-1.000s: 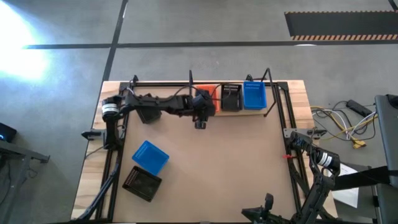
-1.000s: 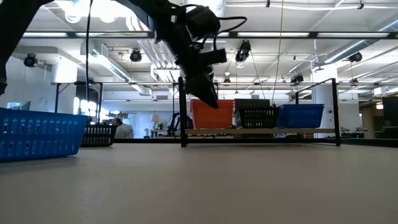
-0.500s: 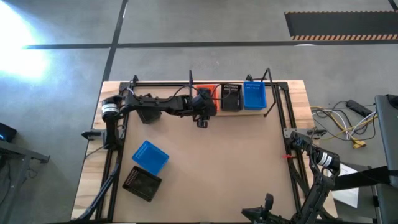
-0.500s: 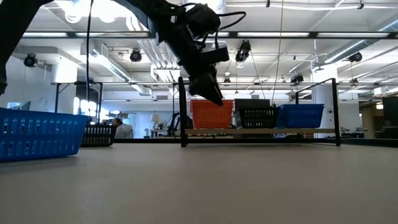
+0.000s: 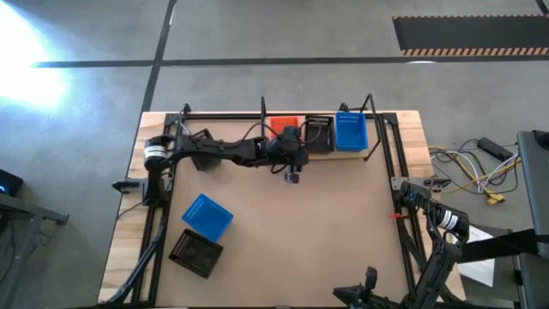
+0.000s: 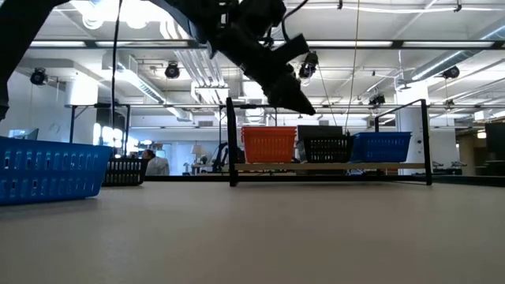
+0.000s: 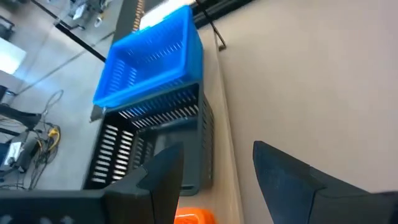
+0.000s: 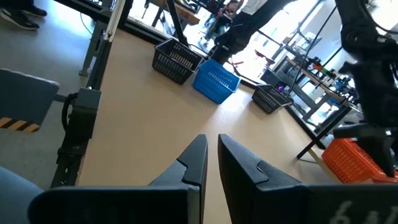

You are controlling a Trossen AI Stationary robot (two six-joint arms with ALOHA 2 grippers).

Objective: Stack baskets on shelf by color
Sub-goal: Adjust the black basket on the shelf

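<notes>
The shelf [image 6: 331, 166] stands along the table's far edge and carries three baskets side by side: orange [image 6: 270, 145], black [image 6: 327, 147] and blue [image 6: 381, 146]. From above, they are the orange basket [image 5: 286, 127], the black basket [image 5: 319, 133] and the blue basket [image 5: 350, 131]. My left gripper [image 6: 298, 101] hangs open and empty above the shelf's near edge, between the orange and black baskets. Its wrist view looks down on the black basket [image 7: 155, 143] and the blue basket [image 7: 152, 59]. My right gripper [image 8: 212, 155] is shut and waits at the table's right near corner.
A loose blue basket [image 5: 207, 215] and a loose black basket [image 5: 196, 252] sit on the table's left near part. The right wrist view shows a further black basket [image 8: 270, 98] beyond them. Black rails [image 5: 383, 150] frame the tabletop. The middle of the table is bare wood.
My left gripper has moved up and toward the table's right, from just in front of the orange basket to a place above the gap between the orange and black baskets. The orange basket now shows whole in the low view. The baskets have kept still.
</notes>
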